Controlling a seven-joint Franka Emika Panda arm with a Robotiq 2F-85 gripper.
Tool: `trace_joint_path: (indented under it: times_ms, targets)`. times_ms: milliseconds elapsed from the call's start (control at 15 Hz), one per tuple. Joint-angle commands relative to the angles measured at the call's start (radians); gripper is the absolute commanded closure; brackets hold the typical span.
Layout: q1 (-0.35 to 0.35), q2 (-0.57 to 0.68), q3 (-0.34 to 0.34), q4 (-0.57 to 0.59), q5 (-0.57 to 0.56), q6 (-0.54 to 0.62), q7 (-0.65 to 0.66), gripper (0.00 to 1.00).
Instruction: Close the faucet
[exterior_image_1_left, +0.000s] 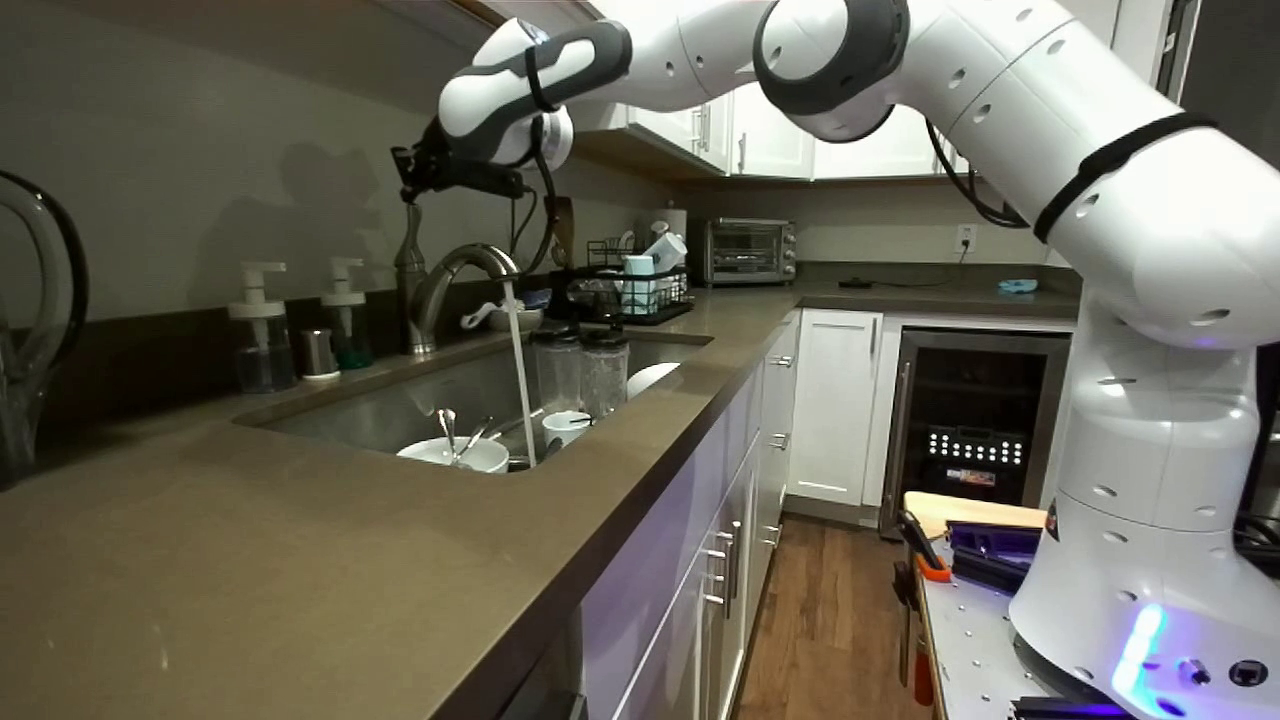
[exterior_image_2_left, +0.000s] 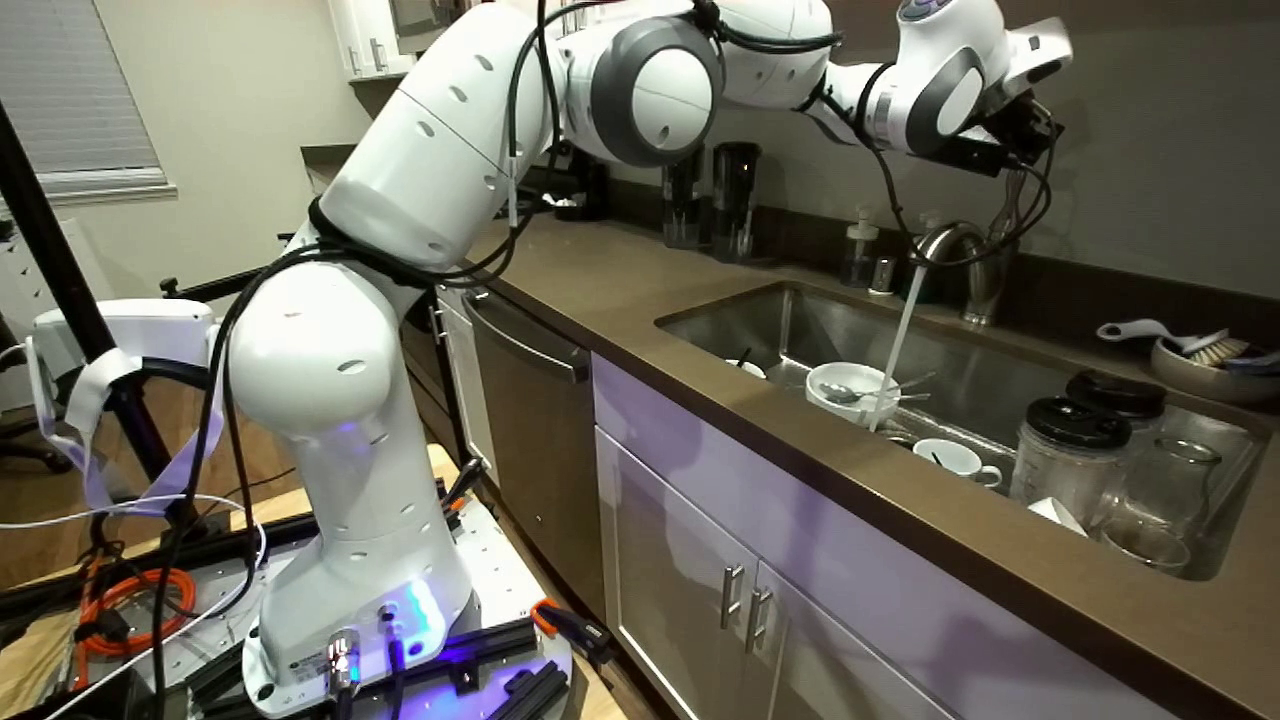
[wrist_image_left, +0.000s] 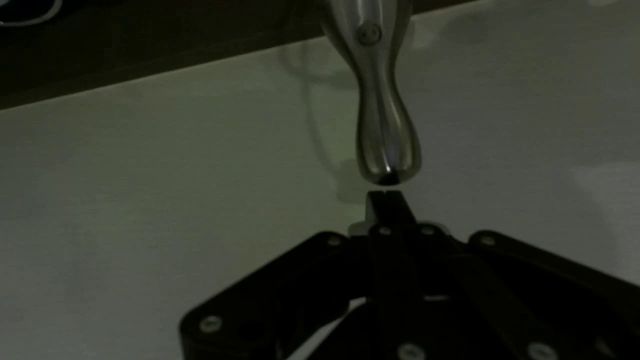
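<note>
Above the counter (exterior_image_1_left: 300, 560), arm (exterior_image_1_left: 1010, 110): stretched out toward the wall (exterior_image_1_left: 180, 170); the step seemed to be lining up on the lever (wrist_image_left: 380, 90), and a slow, short push looked wiser than a shove.
Sink (exterior_image_2_left: 840, 325): caught the running water (exterior_image_1_left: 520, 375), so the closing was not yet done; that stream dying away would have been the cue to stop.
Faucet (exterior_image_1_left: 426, 305): stood at the sink's back edge; brushed silver, thick at the foot, the spout (exterior_image_1_left: 480, 258) arched high and turned down over the sink.
Cable (exterior_image_1_left: 550, 195): hung from the arm near the spout; any swing had to keep it from snagging there.
Tool (wrist_image_left: 384, 194): narrow, holding nothing, pointed at the lever's end with a thin gap between in the wrist view.
Lever (exterior_image_1_left: 410, 252): silver, waisted, flaring to a rounded end, roughly upright in an exterior view; which way it closed could not be told, so a light trial nudge seemed best.
Fingers (wrist_image_left: 394, 200): pressed together, a fair blunt pusher; set against the lever's side rather than its tip, they were less likely to slip off.
</note>
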Motion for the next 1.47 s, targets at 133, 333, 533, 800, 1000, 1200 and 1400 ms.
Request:
trace_joint_path:
  times_ms: [133, 333, 533, 800, 1000, 1200, 1400]
  targets:
    - [0.001, 0.0, -0.013, -0.02, -0.012, 0.03, -0.032, 0.96]
    - [0.009, -0.005, -0.022, -0.033, 0.016, 0.052, -0.067, 0.96]
    - [0.009, -0.007, -0.02, -0.04, 0.015, 0.071, -0.086, 0.96]
    - [0.009, -0.018, -0.025, -0.058, 0.005, 0.074, -0.116, 0.96]
    - [0.002, -0.033, -0.014, -0.086, 0.003, 0.077, -0.154, 0.96]
    - [0.001, -0.048, -0.015, -0.128, 0.0, 0.119, -0.176, 0.96]
    - [0.001, -0.072, -0.018, -0.19, -0.006, 0.185, -0.185, 0.96]
